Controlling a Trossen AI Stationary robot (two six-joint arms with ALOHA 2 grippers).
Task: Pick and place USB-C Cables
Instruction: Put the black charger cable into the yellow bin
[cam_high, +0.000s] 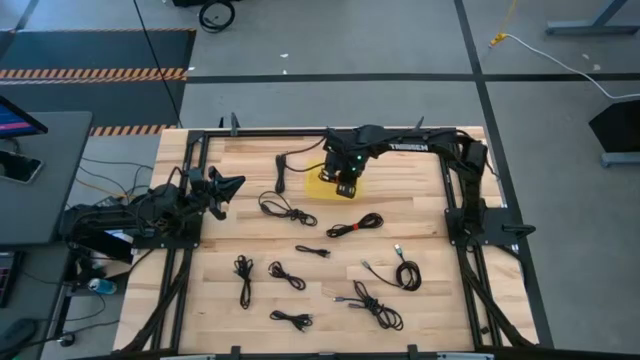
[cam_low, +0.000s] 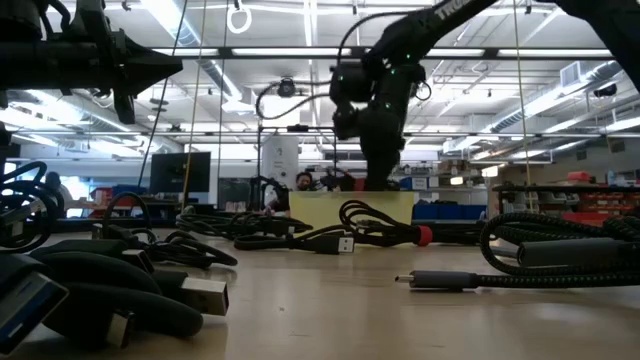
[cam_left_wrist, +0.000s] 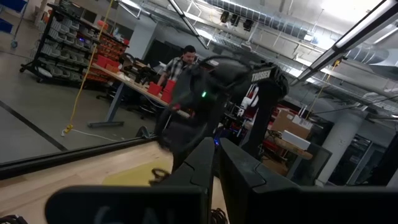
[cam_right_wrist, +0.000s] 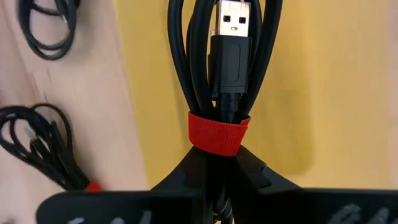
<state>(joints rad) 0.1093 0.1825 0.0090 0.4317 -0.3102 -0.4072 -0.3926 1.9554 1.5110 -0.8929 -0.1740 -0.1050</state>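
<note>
My right gripper (cam_high: 346, 186) reaches over the flat yellow tray (cam_high: 322, 186) at the table's far middle and is shut on a black USB cable bundle (cam_right_wrist: 217, 56) with a red band. The tray fills the middle and right of the right wrist view (cam_right_wrist: 323, 74). Several more black cable coils lie flat on the wood nearer the front, among them one (cam_high: 283, 208) left of the tray and a red-banded one (cam_high: 356, 224). My left gripper (cam_high: 226, 188) waits, shut, over the table's left side, holding nothing. My right gripper pinches the bundle between its two fingers just behind the red band (cam_right_wrist: 219, 134), coming from above and pointing down. The coiled strands and a silver plug (cam_right_wrist: 233, 18) stick out past the fingertips over the tray. Whether the bundle's lower end touches the tray does not show.
A black metal frame (cam_high: 455, 215) edges the wooden table. A loose cable (cam_high: 280, 172) lies just left of the tray. In the low view, cables and plugs (cam_low: 440, 280) crowd the near edge. A person (cam_left_wrist: 180, 62) stands at a workbench beyond the table.
</note>
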